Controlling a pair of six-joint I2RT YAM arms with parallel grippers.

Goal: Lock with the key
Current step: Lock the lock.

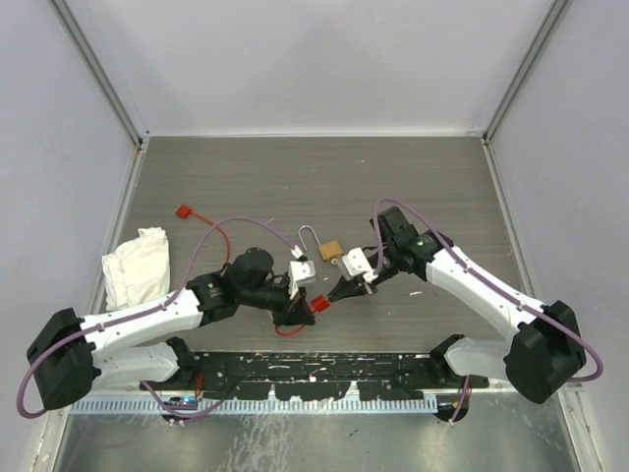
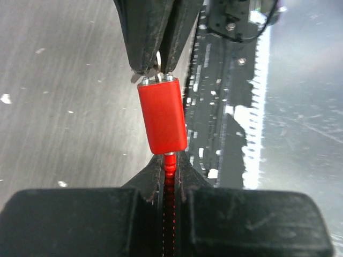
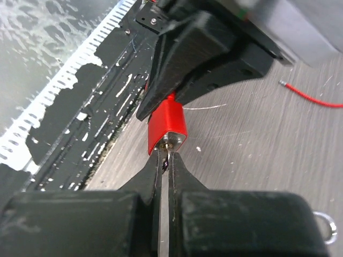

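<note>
A small red lock (image 1: 319,304) hangs well above the table's near middle, between both grippers. My left gripper (image 2: 169,160) is shut on the red beaded cable (image 2: 169,167) where it enters the lock body (image 2: 162,115). From the opposite side, my right gripper (image 3: 166,158) is shut on the key (image 3: 166,156). Its thin silver blade sits in the keyhole at the lock's (image 3: 167,126) end face. Most of the key is hidden between the fingers. In the top view the right gripper (image 1: 334,292) meets the left gripper (image 1: 300,310) at the lock.
A brass padlock (image 1: 330,250) with an open silver shackle lies just behind the grippers. A crumpled white cloth (image 1: 138,264) lies at the left, and a red tag (image 1: 183,210) on a red cable (image 1: 218,241) is behind it. A black perforated strip (image 1: 314,379) runs along the near edge.
</note>
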